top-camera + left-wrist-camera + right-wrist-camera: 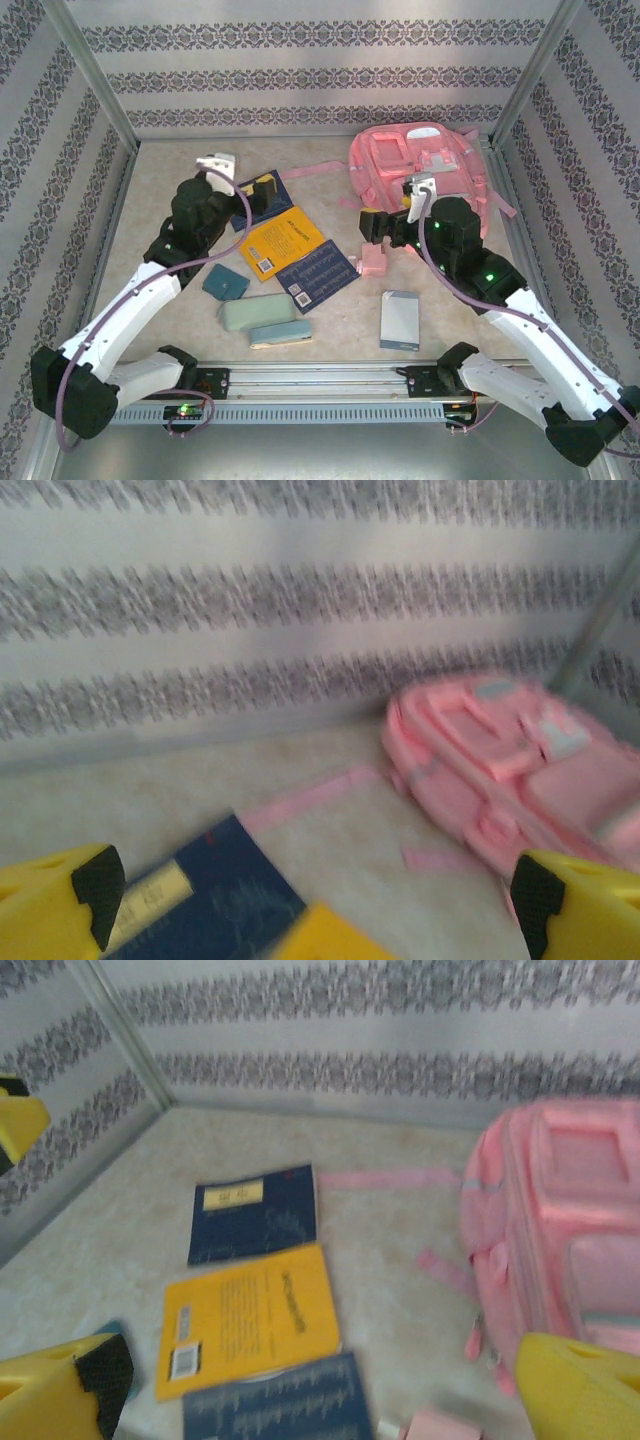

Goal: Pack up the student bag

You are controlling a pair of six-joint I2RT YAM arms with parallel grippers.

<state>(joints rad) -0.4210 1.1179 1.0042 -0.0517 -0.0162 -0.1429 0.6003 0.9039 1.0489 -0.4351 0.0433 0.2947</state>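
Here, student bag lying flat, yellow book outside it, nearby

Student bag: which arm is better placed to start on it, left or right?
Right, probably. The right gripper, open, sits at the near edge of the student bag. The left gripper, also open, is over the dark blue book, farther from the bag.

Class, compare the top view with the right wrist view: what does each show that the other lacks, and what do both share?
Top, not wrist: most of the left arm, right arm, a green case, a grey booklet. Wrist, not top: the label on the navy book. Both: pink bag, yellow book, the open right pincer.
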